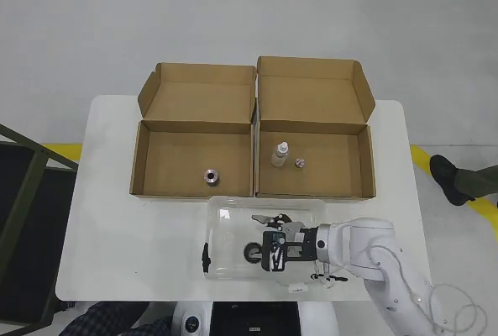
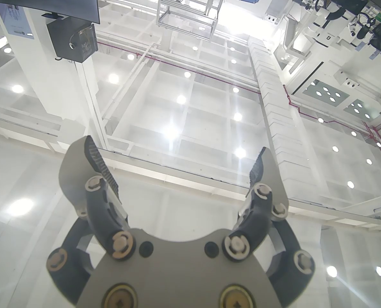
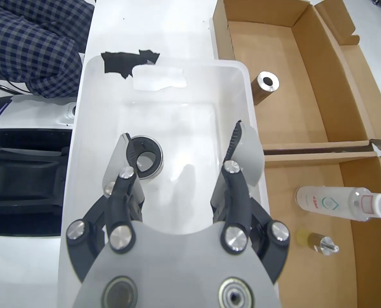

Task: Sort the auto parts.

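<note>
A black ring-shaped part [image 3: 148,158] lies on the floor of the clear plastic bin [image 3: 164,68], also seen as the ring [image 1: 253,251] in the top view. My right gripper [image 3: 182,136] hangs open above the bin, its fingers still well above the ring and nothing between the fingers. From above, the right gripper [image 1: 262,238] sits over the bin [image 1: 232,210] near the table's front. A metal cylinder [image 1: 211,175] stands in the left cardboard box [image 1: 148,160]. My left gripper [image 2: 177,158] is open, holds nothing and points up at the ceiling.
The right cardboard box [image 1: 362,164] holds a white spray bottle [image 1: 280,154] and a small metal part [image 1: 299,163]. Both boxes touch the bin's far side, flaps open toward the back. Black tape [image 3: 129,62] marks one bin wall. Bare white table [image 1: 114,235] lies left of the bin.
</note>
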Robot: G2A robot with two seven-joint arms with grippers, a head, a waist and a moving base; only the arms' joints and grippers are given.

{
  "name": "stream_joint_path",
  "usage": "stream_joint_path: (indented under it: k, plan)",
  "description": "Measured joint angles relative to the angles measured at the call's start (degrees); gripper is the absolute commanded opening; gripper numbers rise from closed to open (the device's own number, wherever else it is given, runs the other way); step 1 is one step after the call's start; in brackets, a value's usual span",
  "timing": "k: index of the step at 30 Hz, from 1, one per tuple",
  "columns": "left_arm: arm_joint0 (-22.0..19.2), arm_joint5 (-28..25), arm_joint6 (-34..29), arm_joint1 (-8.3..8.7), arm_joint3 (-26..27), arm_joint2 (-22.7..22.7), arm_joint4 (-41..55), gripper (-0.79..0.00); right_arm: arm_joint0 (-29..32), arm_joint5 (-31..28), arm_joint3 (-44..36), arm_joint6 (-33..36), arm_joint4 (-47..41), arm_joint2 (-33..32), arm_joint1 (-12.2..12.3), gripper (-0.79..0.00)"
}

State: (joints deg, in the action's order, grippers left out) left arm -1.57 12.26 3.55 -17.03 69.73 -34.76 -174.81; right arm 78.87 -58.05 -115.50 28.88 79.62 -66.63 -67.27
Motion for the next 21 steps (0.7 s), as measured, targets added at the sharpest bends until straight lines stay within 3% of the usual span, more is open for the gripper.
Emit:
stream_joint_path:
  k: [11, 21]
  plan:
    - [0.0, 0.0, 0.0, 0.0, 0.0, 0.0, 0.0, 0.0, -0.74, 0.05, 3.21, -2.69, 1.91, 4.45, 2.49, -0.252]
    - [0.0, 0.0, 0.0, 0.0, 0.0, 0.0, 0.0, 0.0, -3.42, 0.05, 7.16, -4.58, 2.79, 8.96, 3.53, -0.194]
